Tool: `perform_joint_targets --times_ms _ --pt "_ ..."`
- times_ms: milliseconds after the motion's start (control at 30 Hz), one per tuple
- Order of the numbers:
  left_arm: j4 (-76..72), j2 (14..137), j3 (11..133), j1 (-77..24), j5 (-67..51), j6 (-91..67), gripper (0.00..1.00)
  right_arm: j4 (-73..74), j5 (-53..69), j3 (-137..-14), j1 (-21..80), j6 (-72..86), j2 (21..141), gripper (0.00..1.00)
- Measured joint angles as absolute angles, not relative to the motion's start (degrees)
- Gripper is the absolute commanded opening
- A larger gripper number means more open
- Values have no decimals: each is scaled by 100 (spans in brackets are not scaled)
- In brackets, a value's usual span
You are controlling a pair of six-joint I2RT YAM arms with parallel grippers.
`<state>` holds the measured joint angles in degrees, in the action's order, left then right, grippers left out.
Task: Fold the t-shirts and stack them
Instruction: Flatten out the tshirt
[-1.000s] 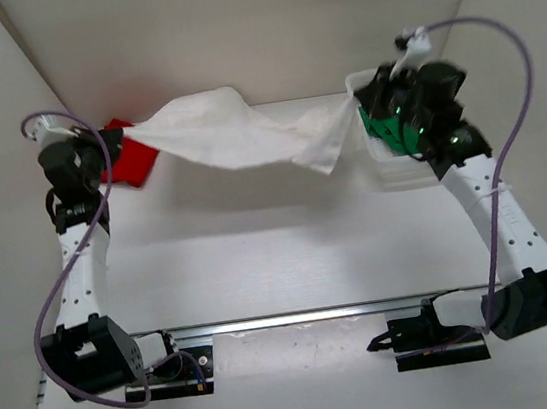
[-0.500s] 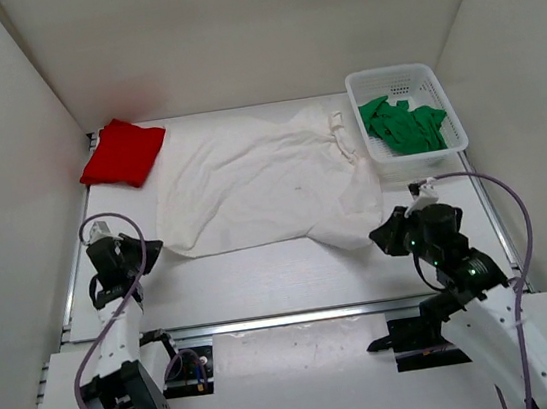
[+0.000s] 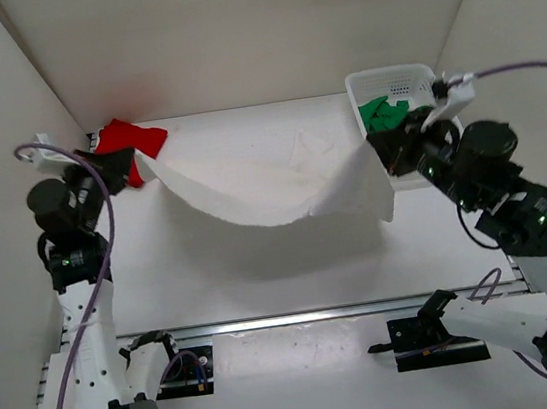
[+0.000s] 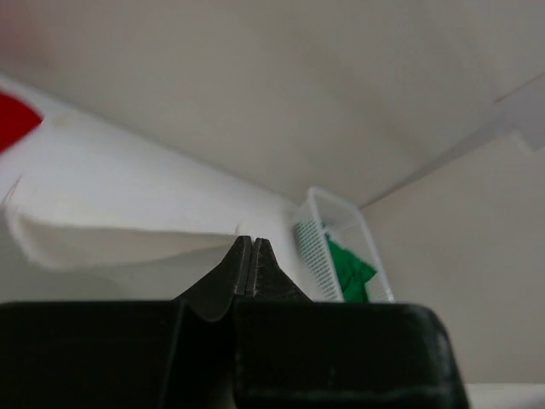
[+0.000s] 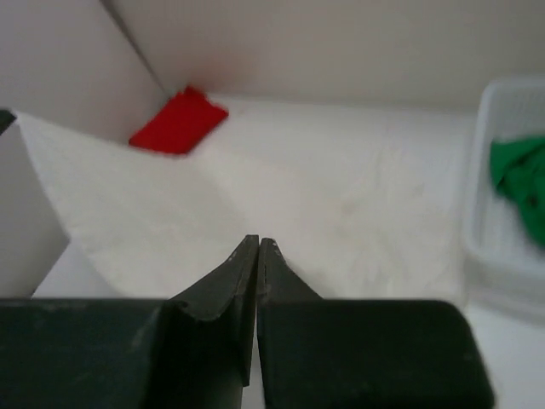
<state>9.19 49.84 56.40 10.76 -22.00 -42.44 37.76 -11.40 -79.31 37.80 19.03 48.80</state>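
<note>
Lying in mesh basket (white): green t-shirt

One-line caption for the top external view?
Left gripper and right gripper hold the off-white t-shirt sagging between them; red t-shirt far left, green t-shirt in the basket.

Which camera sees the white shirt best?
The top external view: it shows the whole off-white shirt, hanging stretched out. The left wrist view shows only one edge strip, and the right wrist view shows a wide, blurry part.
</note>
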Motion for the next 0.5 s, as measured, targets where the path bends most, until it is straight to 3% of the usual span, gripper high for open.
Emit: perform_joint_targets --times_ms 200,267,400,500 --pt "738 5793 7793 1675 -2832 -4890 0 3680 -1925 -12230 3994 676 7105 0" --pt "812 5983 8337 1863 -2923 -5019 0 3354 -2416 -13391 4589 34 7749 0" --pt "906 6322 9164 1872 -2912 -5061 0 2233 -2945 -13670 5124 -1332 8197 0" --pt "899 6427 9192 1793 -2827 -5026 0 2110 -2364 -13635 3771 -1234 8514 0"
